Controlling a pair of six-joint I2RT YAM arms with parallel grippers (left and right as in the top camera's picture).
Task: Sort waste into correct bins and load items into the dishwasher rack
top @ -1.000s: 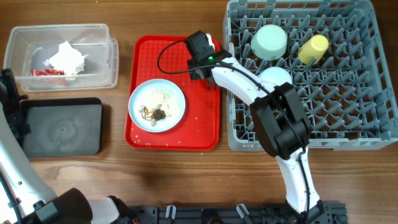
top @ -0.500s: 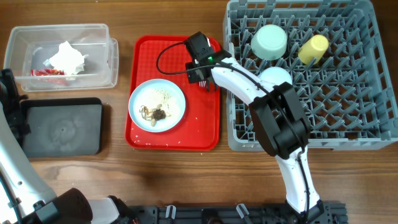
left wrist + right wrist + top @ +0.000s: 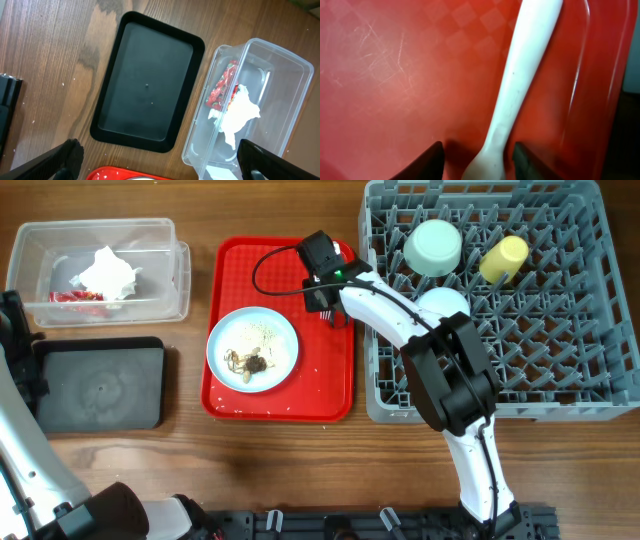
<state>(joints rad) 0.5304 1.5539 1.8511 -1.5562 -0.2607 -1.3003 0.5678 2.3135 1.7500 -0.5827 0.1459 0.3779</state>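
"Counting what's loaded, how far along are we?"

"Past halfway, I'd judge. The large grey plastic pegged crate holds a pale green bowl, a small yellow cup and a pale blue bowl partly hidden by the arm. The crumpled white paper napkin and small red wrapper lie in the clear plastic tub."

"What's left?"

"The pale blue round plate sits on the flat red serving tray, with brown scraps and white crumbs on it. The shallow black tray holds nothing. A white plastic utensil, fork or spoon I can't tell, lies near the red tray's right rim. The right gripper straddles its handle, fingers apart and not yet clamping. The left gripper hangs spread wide above the black tray."

"Surroundings?"

"Brown wood-grain table; no room shows."
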